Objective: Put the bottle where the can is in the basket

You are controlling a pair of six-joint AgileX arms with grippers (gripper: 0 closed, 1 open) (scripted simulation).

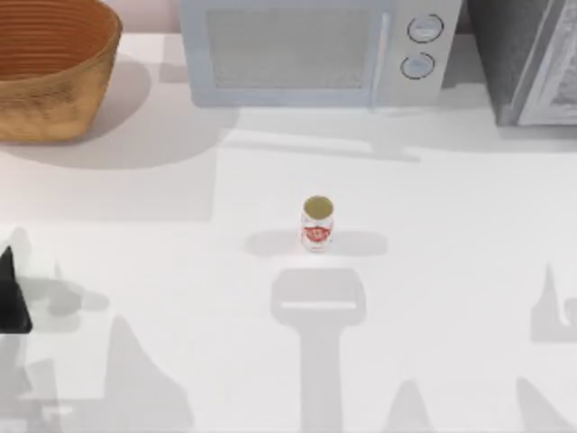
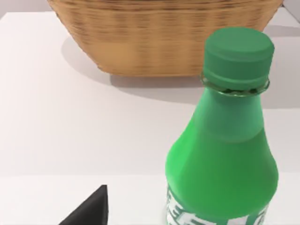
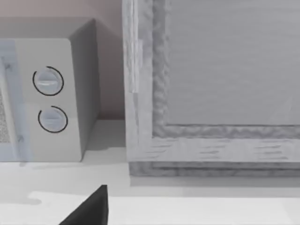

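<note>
Basket (image 1: 54, 77): back-left corner of the counter (image 1: 451, 198).
Bottle (image 2: 225, 140): upright just before the left hand (image 1: 13, 293), basket beyond it; not lifted, by my judgement.
Can (image 1: 316, 224): mid-counter, outside the basket.
Progress: nothing placed yet.
Left hand: grip state cannot tell.

We see a bright green bottle (image 2: 220, 150), a white and red can (image 1: 316, 225) with a gold top, and a brown woven basket (image 1: 54, 99).
</note>
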